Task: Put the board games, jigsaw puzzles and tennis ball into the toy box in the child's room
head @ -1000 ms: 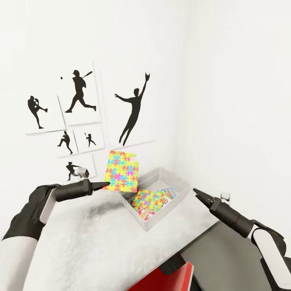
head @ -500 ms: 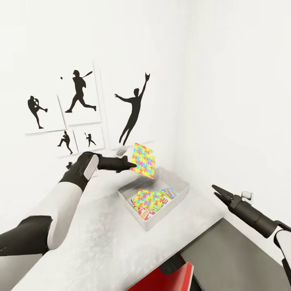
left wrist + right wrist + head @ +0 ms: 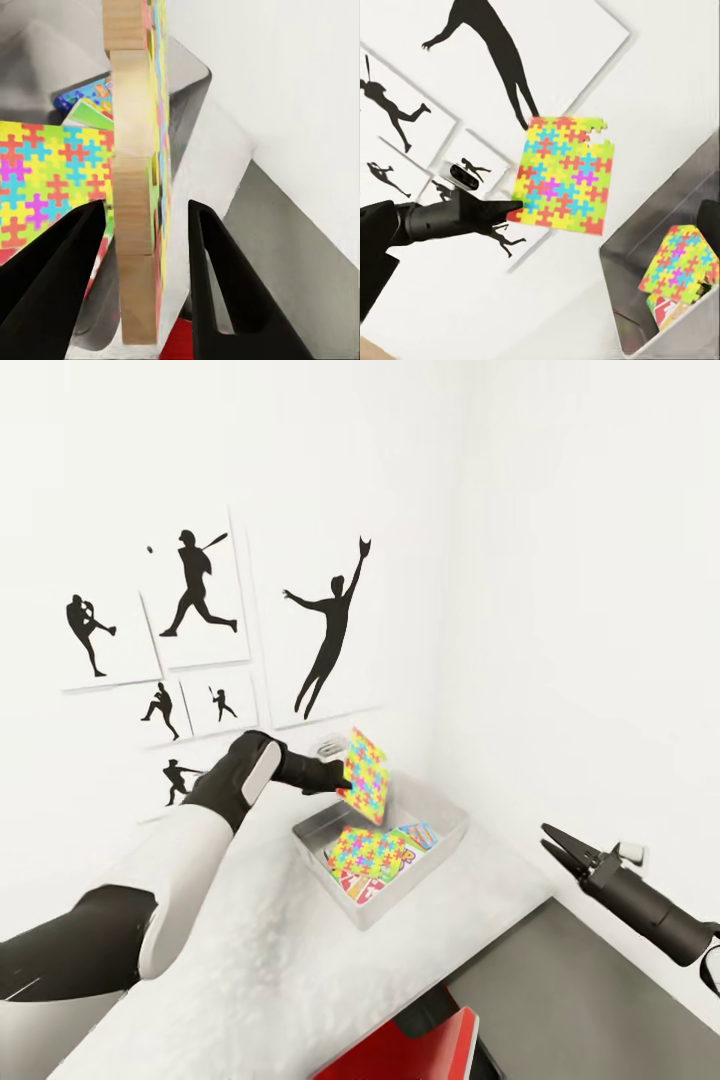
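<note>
The left gripper (image 3: 142,285) is holding a jigsaw puzzle (image 3: 139,172) edge-on between its two dark fingers (image 3: 217,292), showing the wooden backing. Beyond it, a second jigsaw puzzle (image 3: 45,180) is lying flat over board games (image 3: 86,101) inside the grey toy box (image 3: 187,82).

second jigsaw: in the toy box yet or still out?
In the toy box. The other jigsaw puzzle hangs on edge in the left gripper, above the toy box.
</note>
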Tool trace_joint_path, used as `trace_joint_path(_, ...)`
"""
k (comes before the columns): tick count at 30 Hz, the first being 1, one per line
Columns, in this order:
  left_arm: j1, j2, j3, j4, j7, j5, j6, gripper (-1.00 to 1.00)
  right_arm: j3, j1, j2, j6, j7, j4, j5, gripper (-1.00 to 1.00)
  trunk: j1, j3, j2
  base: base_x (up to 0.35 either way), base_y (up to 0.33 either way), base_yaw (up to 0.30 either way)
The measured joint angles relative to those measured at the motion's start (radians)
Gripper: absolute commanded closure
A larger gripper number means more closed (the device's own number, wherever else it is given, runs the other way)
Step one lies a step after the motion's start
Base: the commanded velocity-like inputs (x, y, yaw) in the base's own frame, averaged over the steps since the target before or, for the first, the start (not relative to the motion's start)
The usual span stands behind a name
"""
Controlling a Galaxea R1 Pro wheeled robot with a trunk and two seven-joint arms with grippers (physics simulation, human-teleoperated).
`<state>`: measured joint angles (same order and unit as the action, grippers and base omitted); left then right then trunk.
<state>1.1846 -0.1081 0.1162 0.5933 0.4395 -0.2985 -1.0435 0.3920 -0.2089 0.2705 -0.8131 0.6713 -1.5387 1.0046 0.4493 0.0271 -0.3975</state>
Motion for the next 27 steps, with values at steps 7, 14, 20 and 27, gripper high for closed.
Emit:
trace_joint_path(7, 0.0, 0.002, 0.092, 0.0, 0.008, 0.0, 0.0, 1.0, 0.043, 0.033, 0.001, 0.001, 0.012, 0.004, 0.0, -1.0, 0.0, 0.011, 0.0, 0.0, 0.0, 0.0)
trace_joint_path(14, 0.0, 0.011, 0.102, 0.001, 0.011, -0.001, 0.0, 1.0, 0.047, 0.035, 0.001, 0.001, 0.013, 0.005, 0.0, -1.0, 0.0, 0.023, 0.0, 0.0, 0.0, 0.0)
trace_joint_path(20, 0.0, 0.027, 0.103, 0.011, 0.106, -0.001, 0.0, 1.0, 0.047, 0.035, 0.001, 0.001, 0.013, 0.005, 0.0, -1.0, 0.0, 0.032, 0.0, 0.0, 0.0, 0.0)
trace_joint_path(27, 0.0, 0.088, 0.122, 0.065, 0.274, 0.002, 0.002, 1.0, 0.047, 0.035, 0.001, 0.001, 0.013, 0.005, 0.0, -1.0, 0.0, 0.044, 0.0, 0.0, 0.0, 0.0)
